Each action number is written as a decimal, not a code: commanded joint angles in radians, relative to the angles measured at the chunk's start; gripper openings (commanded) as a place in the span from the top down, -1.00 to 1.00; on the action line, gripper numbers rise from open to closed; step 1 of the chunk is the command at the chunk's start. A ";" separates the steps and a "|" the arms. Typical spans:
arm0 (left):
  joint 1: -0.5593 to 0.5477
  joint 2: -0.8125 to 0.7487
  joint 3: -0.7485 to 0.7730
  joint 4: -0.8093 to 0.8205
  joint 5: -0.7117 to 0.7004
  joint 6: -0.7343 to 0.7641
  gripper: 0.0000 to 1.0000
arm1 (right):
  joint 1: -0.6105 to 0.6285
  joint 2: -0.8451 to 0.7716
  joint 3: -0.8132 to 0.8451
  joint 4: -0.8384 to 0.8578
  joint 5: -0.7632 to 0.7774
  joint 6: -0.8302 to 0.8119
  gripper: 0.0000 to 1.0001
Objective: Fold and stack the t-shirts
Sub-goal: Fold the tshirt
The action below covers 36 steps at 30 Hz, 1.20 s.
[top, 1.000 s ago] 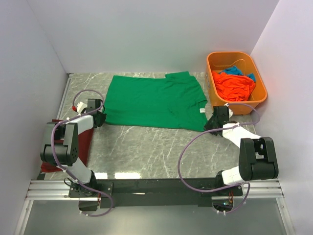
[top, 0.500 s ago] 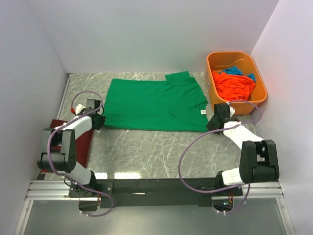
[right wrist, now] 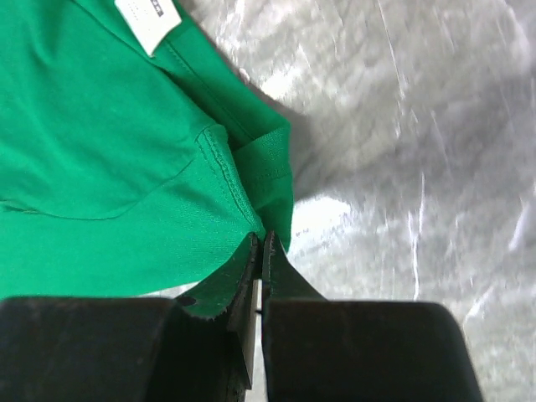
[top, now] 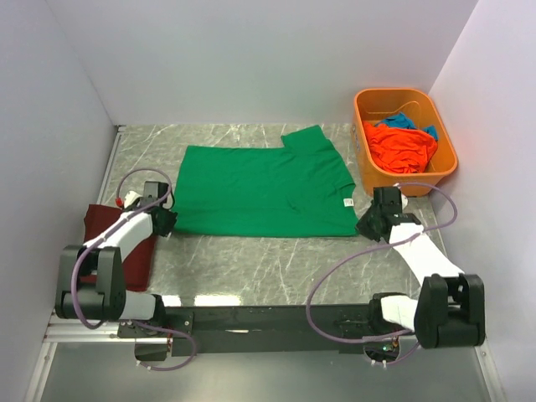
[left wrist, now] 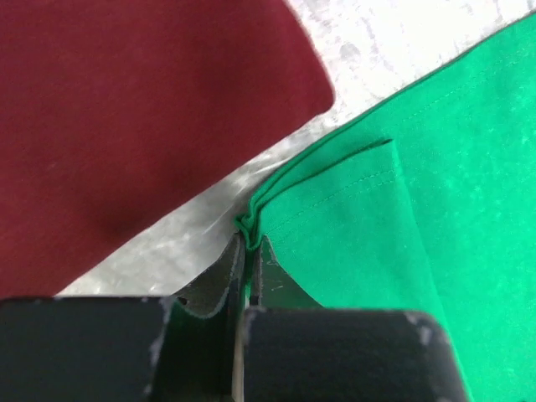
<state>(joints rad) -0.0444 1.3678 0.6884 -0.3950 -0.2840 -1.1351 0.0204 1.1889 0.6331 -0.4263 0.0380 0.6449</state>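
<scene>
- Green t-shirt (top: 260,188) lies spread flat mid-table.
- Left hand (top: 165,219) and right hand (top: 369,224) each pinch one of its near corners, likely to drag the shirt toward the table's near edge.
- Maroon t-shirt (top: 113,230) sits at the left edge, probably starting the stack.

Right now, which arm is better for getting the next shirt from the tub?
Right, probably. Its tool pinches the bright green cloth t-shirt right beside the orange plastic tub; the left tool is across the table.

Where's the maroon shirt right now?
In the top view, the maroon shirt lies at the table's left edge, partly under the left arm, just left of the green shirt corner pinched by the left tool.
</scene>
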 commanded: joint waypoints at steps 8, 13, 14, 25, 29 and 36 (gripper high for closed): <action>0.003 -0.133 -0.049 -0.103 0.002 -0.032 0.99 | -0.014 -0.213 -0.055 -0.177 0.004 0.058 0.91; 0.003 -0.167 -0.058 -0.146 -0.017 -0.034 0.99 | -0.014 -0.294 -0.056 -0.215 -0.012 0.073 0.85; 0.003 -0.182 -0.061 -0.148 -0.017 -0.032 0.99 | -0.016 -0.301 -0.055 -0.219 -0.010 0.076 0.73; 0.003 -0.280 -0.029 -0.154 0.022 0.034 -0.03 | -0.016 -0.327 -0.021 -0.207 -0.030 0.018 -0.14; 0.005 -0.265 0.049 -0.162 0.028 0.070 -0.11 | -0.011 -0.289 -0.009 -0.144 -0.087 -0.008 -0.15; 0.003 -0.050 0.296 -0.130 0.049 0.067 -0.11 | 0.018 -0.119 0.115 0.010 -0.138 -0.047 -0.15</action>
<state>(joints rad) -0.0444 1.2331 0.8619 -0.5621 -0.2493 -1.0836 0.0254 1.0084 0.6479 -0.5457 -0.0643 0.6395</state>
